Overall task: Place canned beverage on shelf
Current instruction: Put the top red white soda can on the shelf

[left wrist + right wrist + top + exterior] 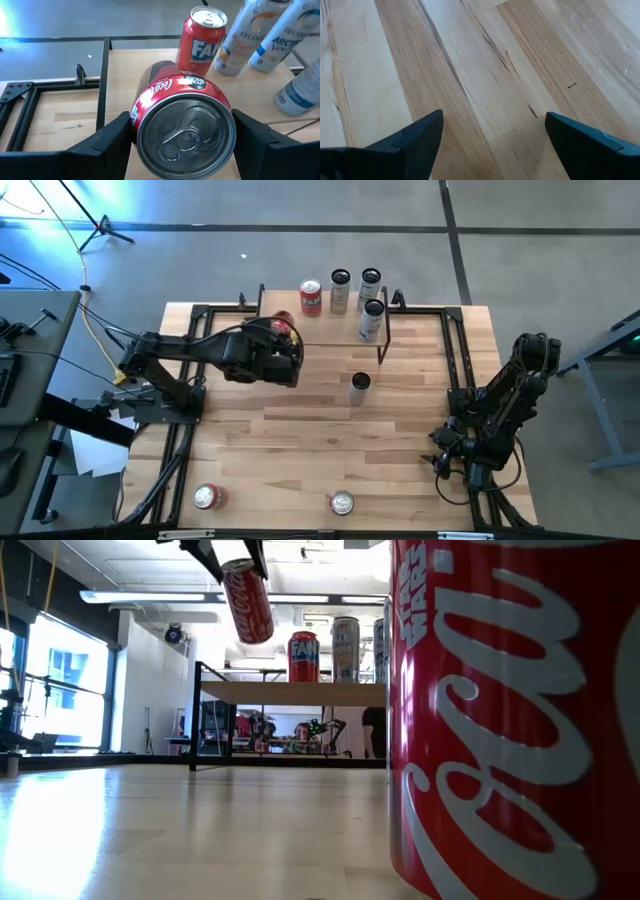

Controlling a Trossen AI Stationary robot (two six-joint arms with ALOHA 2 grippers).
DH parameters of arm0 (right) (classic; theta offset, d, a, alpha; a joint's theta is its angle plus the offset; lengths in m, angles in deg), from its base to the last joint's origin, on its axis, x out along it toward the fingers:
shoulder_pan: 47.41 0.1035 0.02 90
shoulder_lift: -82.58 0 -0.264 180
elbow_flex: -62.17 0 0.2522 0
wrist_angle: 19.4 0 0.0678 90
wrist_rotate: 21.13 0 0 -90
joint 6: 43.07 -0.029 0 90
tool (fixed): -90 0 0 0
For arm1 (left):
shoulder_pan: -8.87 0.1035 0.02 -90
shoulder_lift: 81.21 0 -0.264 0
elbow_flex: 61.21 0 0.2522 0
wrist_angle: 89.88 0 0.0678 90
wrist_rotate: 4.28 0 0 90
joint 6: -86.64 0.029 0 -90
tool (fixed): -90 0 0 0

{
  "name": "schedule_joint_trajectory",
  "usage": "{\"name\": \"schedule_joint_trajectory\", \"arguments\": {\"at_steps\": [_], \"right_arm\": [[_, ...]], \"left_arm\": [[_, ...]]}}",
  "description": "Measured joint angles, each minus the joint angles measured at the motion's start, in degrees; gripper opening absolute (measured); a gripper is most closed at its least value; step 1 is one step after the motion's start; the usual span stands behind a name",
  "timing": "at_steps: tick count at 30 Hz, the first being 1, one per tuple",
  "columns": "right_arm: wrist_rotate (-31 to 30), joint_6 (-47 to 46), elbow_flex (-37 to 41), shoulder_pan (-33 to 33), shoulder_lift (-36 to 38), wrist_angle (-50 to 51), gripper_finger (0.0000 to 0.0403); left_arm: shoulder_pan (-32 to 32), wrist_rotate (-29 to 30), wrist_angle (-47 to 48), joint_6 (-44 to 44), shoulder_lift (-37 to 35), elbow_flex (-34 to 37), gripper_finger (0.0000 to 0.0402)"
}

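Observation:
My left gripper (275,350) is shut on a red Coca-Cola can (185,135), held in the air just off the left near part of the shelf (330,328). The can's lid faces the left wrist camera. In the low view the can (247,600) hangs tilted, higher than the shelf top (290,692). On the shelf stand a red Fanta can (311,297) and three slim pale cans (370,285). My right gripper (492,145) stands open at the table's right near side, with only bare wood between its fingers. My left gripper pinches the can's round side wall (137,125) between its two fingers, close to the lid end. One finger (112,145) lies on each side of the can. The can is lifted clear and tilted, its lower end (255,635) hanging below the fingers.
A slim can (360,387) stands on the table just before the shelf. Two red cans (207,497) (342,502) stand near the table's front edge; one of them fills the right of the low view (510,720). Black frame rails (455,360) run along the table's sides.

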Motion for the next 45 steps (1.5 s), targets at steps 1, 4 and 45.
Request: {"name": "schedule_joint_trajectory", "arguments": {"at_steps": [1,4,45], "right_arm": [[0.00,0.00,0.00,0.02,0.00,0.00,0.0339],[0.00,-0.01,0.00,0.01,0.00,0.00,0.0339],[0.00,-0.02,-0.02,0.02,0.00,0.00,0.0339]], "left_arm": [[0.25,-0.41,0.09,0.21,-0.01,-0.54,0.0238],[1.32,-4.31,1.22,1.60,-0.01,-2.83,0.0238],[7.21,-45.83,0.95,13.20,-0.36,6.26,0.0237]]}}
